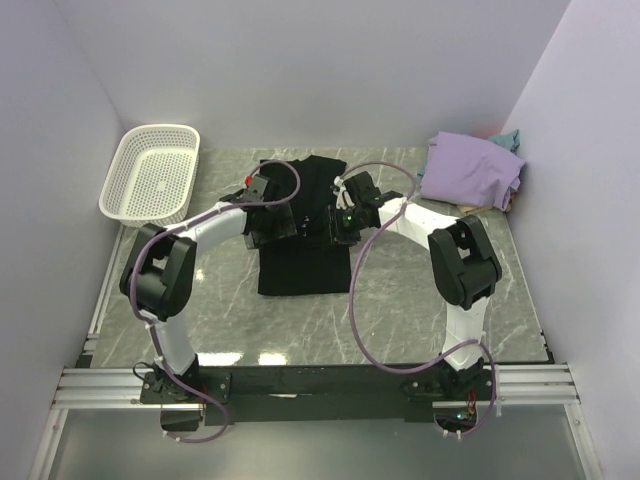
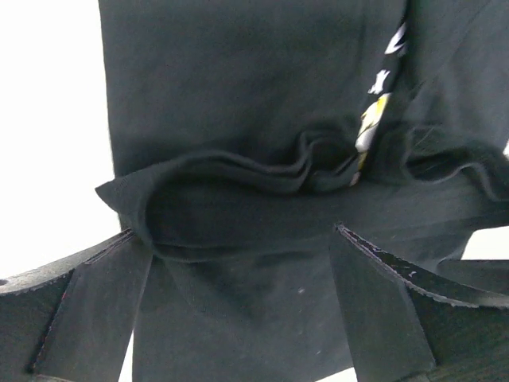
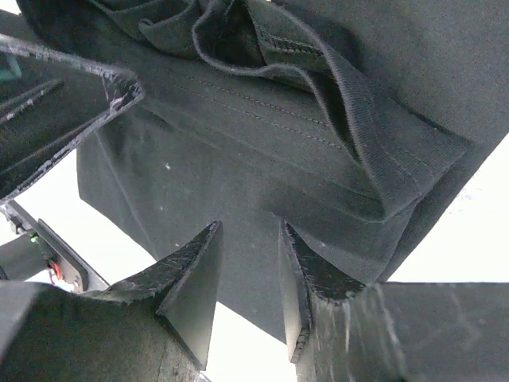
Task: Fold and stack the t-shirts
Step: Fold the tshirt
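Left claw (image 2: 235,231) gapes wide, right claw (image 3: 249,224) half-open and empty over the black t-shirt (image 1: 305,265); an uneven pinch could skew its fold.

1. The black t-shirt (image 1: 300,270) is plain black across its spread part.
2. Its print (image 2: 380,103) shows white and yellow on the black cloth.
3. The lavender t-shirt (image 1: 470,170) is one plain pale purple.
4. The teal t-shirt (image 1: 510,138) is blue-green.
5. The basket (image 1: 155,180) is white, with a pattern of small holes.
6. The table (image 1: 400,300) is grey-green marble with pale veins.
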Controlling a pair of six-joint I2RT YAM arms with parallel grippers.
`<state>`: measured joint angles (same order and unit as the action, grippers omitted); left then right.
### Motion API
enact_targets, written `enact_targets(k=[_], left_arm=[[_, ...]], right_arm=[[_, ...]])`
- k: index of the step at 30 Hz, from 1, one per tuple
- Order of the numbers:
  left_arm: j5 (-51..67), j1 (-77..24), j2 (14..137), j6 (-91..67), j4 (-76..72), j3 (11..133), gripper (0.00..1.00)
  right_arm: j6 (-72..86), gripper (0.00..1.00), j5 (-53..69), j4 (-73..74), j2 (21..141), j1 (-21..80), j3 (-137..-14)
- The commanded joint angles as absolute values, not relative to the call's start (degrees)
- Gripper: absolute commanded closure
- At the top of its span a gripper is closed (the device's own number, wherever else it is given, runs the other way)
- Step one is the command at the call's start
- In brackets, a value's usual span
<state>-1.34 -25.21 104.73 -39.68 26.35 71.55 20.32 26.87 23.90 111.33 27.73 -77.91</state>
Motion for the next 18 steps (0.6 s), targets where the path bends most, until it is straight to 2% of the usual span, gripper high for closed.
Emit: enact_targets(k=[1, 10, 18], left_arm=[[-2.46, -25.14, 107.39, -38.23, 24.96, 75.84, 0.05], [-5.44, -24.08, 111.0, -36.83, 27.76, 81.82, 0.05], [-8.87, -22.41, 107.67, -34.81, 32.34, 84.81, 0.04]], right_arm=[[19.69, 0.58, 26.37, 24.43, 112.14, 27.77, -81.3], [18.98, 0.58, 22.77, 26.01, 117.5, 27.25, -88.32], [18.63, 0.58, 19.78, 25.75, 121.64, 24.35, -95.0]])
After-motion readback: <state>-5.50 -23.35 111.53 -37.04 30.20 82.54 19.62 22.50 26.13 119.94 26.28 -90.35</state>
